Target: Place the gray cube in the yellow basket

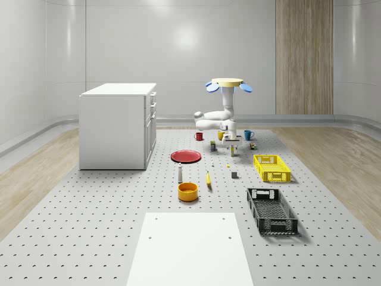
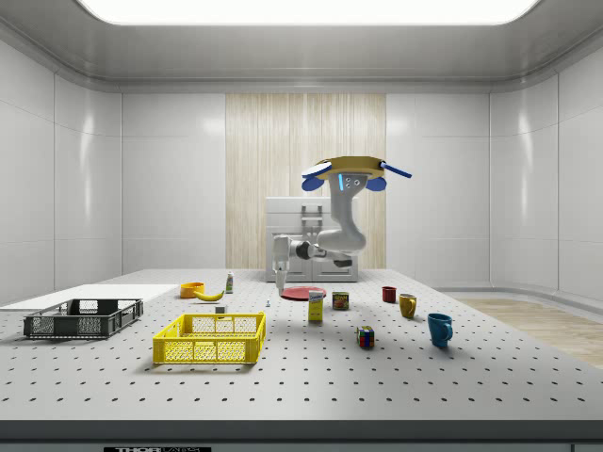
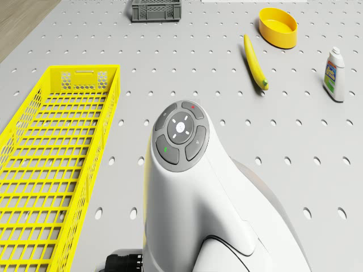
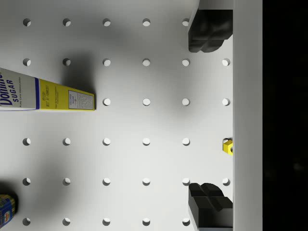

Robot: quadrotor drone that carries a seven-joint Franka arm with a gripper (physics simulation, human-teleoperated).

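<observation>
With nothing yet grasped, the end effector (image 4: 210, 115) is held wide apart above the bench (image 4: 144, 163), the gray cube (image 1: 234, 175) lying at centre right of the whole-scene view.

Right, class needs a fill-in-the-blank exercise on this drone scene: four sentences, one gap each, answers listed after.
1. In the wrist view the claw is ____, with nothing between its fingers.
2. The banana lies beside the ____ bowl.
3. The yellow basket holds ____ so far.
4. The gray cube rests on the ____, apart from the yellow basket.

Missing words: open; orange; nothing; table
</observation>
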